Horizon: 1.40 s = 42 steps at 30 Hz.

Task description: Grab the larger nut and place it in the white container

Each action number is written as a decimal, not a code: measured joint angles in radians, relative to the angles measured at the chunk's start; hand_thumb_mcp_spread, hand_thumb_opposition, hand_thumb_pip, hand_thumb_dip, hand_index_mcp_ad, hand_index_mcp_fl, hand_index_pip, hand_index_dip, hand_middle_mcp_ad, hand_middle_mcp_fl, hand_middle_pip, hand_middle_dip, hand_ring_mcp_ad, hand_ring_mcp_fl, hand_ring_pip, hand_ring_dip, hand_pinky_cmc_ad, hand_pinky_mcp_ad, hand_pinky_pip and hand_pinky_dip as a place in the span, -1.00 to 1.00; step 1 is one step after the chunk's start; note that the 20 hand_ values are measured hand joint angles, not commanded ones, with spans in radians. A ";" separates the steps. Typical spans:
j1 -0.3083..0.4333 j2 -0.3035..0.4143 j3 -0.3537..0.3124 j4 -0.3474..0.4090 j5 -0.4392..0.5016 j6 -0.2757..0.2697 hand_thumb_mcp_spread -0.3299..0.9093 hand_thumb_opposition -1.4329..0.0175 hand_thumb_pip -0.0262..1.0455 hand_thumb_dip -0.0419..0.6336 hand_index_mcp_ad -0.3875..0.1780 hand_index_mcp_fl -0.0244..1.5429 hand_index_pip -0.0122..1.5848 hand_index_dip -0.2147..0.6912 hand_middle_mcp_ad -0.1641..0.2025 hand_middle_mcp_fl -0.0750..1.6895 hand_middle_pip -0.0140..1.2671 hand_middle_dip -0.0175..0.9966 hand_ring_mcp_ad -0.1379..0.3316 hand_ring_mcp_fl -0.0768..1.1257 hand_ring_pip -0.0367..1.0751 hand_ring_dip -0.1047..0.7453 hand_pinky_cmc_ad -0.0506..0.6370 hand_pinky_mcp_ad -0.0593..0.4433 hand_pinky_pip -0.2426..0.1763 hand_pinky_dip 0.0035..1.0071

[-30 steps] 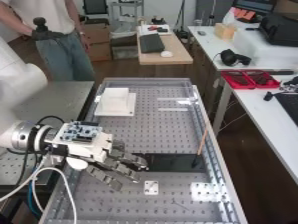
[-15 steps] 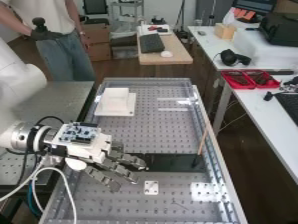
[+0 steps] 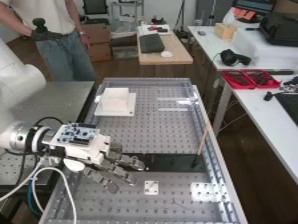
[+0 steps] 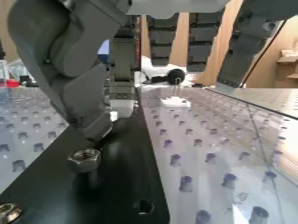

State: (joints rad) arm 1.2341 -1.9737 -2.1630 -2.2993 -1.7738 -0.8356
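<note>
A hex nut [image 4: 84,160] lies on the black plate [image 4: 123,187], close to the robot hand [image 3: 93,149], which is released, its fingers [image 4: 199,45] loosely extended. Another nut [image 4: 8,212] sits on that plate; I cannot tell which is larger. Farther along the perforated surface [image 3: 149,132] stands the white container [image 3: 115,101].
</note>
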 joint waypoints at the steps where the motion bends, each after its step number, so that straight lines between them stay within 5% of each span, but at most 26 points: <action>1: 0.000 -0.001 0.000 0.002 0.002 0.000 0.03 -0.24 0.56 -0.32 -0.14 -0.94 0.96 -0.19 0.19 -0.91 -0.80 -0.66 0.29 -0.87 -0.43 -0.54 0.16 0.47 -0.27 0.65; 30: 0.002 -0.012 0.014 0.009 -0.001 0.016 0.05 -0.21 0.46 -0.32 0.06 -0.59 0.92 -0.39 0.19 -0.91 -0.79 -0.66 0.20 -0.87 -0.43 -0.54 0.12 0.40 -0.27 0.59; 42: 0.035 0.045 0.015 0.023 -0.027 0.036 0.05 -0.21 0.42 -0.32 0.06 -0.53 0.92 -0.38 0.21 -0.91 -0.79 -0.66 0.16 -0.87 -0.44 -0.53 0.12 0.39 -0.27 0.59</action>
State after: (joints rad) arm 1.2688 -1.9287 -2.1478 -2.2767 -1.8008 -0.7998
